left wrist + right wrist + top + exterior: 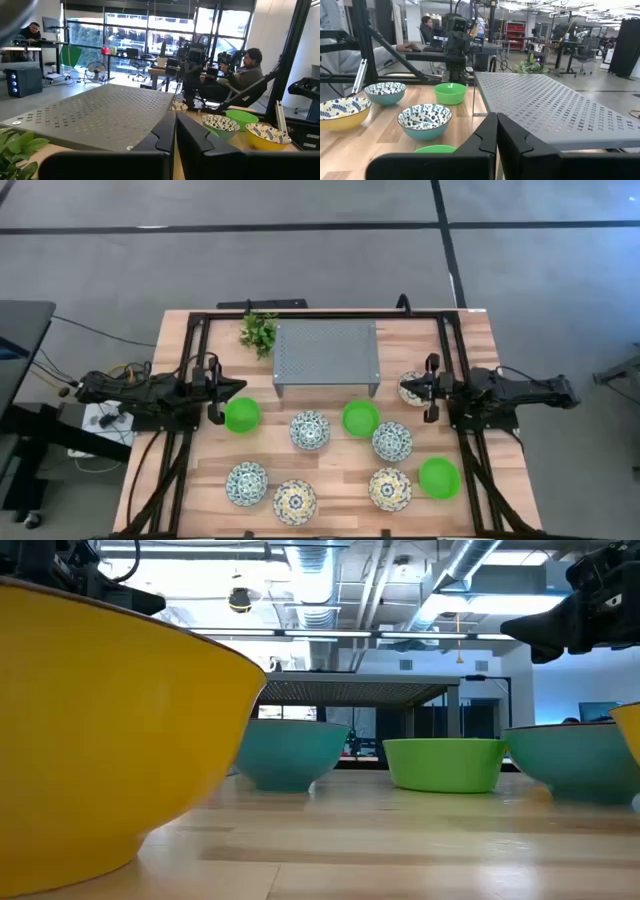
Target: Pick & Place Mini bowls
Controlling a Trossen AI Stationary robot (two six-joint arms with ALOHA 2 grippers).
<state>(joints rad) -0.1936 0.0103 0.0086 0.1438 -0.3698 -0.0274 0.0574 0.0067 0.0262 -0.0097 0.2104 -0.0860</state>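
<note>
1. Your left gripper (232,387) hangs at the table's left side with its two dark fingers (165,134) pressed together on nothing, just beside a plain green bowl (242,415).
2. Your right gripper (424,388) waits at the table's right side, its fingers (485,134) likewise clenched and empty, its tip over a white patterned bowl (411,388) near the right rail.
3. Between the two arms stands the grey perforated stand (326,355), with a small green plant sprig (259,331) at its left rear corner.
4. In front of the stand you have a row of bowls: a blue-patterned bowl (310,430), a second green bowl (361,418) and another blue-patterned bowl (392,441), the last two almost touching.
5. Nearer the front edge of the wooden table (180,330) sit a blue-patterned bowl (247,482), a yellow-patterned bowl (295,501), a second yellow-patterned bowl (390,489) and the third green bowl (439,478).
6. All nine bowls stand upright on the tabletop; none is on the stand.
7. From table height, a yellow bowl wall (110,730) fills the near left, with teal bowls and a green bowl (444,762) behind it.
8. Beyond the table, a seated person (246,70) shows in the left wrist view.
</note>
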